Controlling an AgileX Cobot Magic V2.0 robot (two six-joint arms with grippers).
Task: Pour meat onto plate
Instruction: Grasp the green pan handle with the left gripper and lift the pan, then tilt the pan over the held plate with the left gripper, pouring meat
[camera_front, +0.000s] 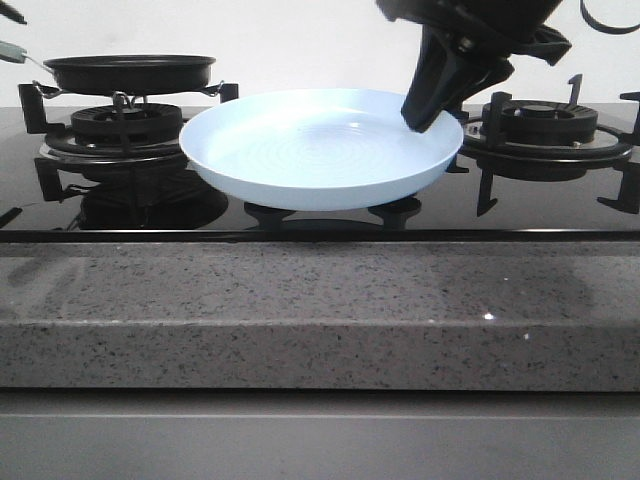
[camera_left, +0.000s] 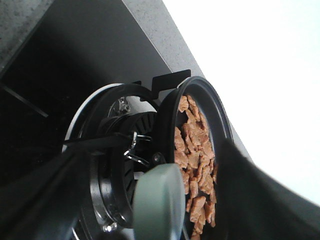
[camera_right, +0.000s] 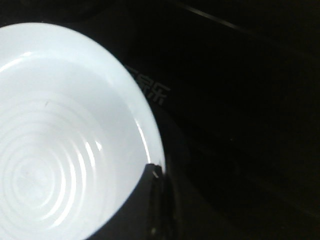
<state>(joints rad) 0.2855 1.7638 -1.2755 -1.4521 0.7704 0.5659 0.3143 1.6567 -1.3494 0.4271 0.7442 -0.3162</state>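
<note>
Jaws of our right gripper (camera_front: 422, 118) pinch the far right rim of the plate (camera_front: 300, 170), which is held tilted above the glossy black hob surface (camera_front: 560, 215) between two burners. Our left gripper (camera_left: 165, 220) has its jaws around the pan's grey-green handle (camera_left: 159, 202); they do not grip it yet. Just beyond them the meat (camera_left: 196, 160) lies heaped in the black pan (camera_front: 130, 70).

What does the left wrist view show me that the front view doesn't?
Only the left wrist view shows the meat, heaped in the black pan. Only the front view shows the empty plate, the right pincer at its rim, and the right burner. Both show the pan on the left burner.
</note>
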